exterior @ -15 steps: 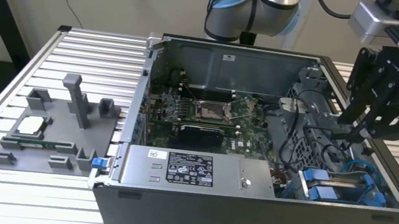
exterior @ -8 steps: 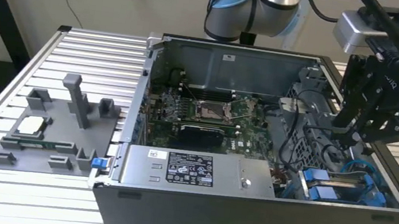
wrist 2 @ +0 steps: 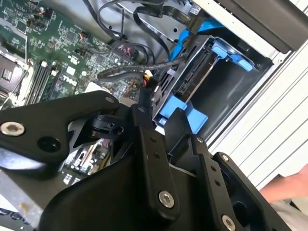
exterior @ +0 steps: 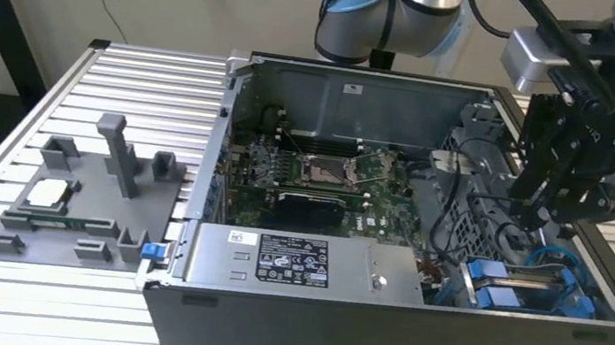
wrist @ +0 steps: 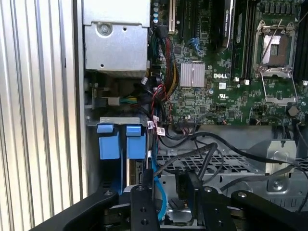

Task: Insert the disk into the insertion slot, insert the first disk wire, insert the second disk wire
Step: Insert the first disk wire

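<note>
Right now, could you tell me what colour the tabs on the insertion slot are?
Bright blue; the slot's tabs show best in the first wrist view.

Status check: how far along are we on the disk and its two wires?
Done, it seems: the disk sits inside the insertion slot, with its blue carrier in the bay. In hand: the gripper hangs right at the disk's connector end, beside the black wires. Left: I can't confirm that either wire is plugged in.
</note>
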Robot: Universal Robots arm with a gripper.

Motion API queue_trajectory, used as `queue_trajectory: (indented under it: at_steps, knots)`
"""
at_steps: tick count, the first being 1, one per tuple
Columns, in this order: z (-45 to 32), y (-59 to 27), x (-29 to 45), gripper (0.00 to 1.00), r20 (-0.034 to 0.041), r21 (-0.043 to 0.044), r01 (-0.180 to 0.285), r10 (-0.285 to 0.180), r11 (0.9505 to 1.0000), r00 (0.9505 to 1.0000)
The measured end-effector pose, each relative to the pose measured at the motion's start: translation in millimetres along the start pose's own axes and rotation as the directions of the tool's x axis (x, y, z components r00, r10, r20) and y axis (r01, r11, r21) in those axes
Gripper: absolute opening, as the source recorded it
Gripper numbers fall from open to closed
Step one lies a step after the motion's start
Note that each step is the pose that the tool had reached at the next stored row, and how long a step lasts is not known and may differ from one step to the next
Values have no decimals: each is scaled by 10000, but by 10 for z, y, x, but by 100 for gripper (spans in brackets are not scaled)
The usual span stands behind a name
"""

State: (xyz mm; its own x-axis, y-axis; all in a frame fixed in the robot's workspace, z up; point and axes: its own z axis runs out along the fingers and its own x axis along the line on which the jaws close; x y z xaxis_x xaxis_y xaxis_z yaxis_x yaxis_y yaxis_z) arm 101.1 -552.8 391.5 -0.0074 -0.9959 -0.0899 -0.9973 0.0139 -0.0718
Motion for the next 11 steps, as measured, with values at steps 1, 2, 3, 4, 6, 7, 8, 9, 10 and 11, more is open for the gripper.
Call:
queue_trajectory:
  at_steps: [1, 2, 3, 4, 6, 7, 8, 9, 10, 11]
  knots:
    - [8, 1, 0, 100, 12, 29, 2, -2, 10000, 10000]
    - [16, 2, 1, 100, 32, 58, 3, -4, 10000, 10000]
    - [20, 4, 2, 100, 64, 96, 4, -5, 10000, 10000]
    - [23, 5, 1, 100, 133, 124, 2, -3, 9999, 9999]
    - [32, 7, -3, 100, 268, 181, -2, -3, 9998, 9996]
    - [39, 8, -5, 100, 298, 218, 0, -6, 9998, 9996]
    - [47, 9, -6, 100, 307, 259, 3, -11, 9997, 9995]
    - [58, 10, -7, 100, 315, 307, 7, -17, 9995, 9995]
    - [68, 12, -7, 100, 323, 347, 9, -20, 9994, 9995]
    - [79, 14, -7, 100, 333, 384, 12, -24, 9993, 9994]
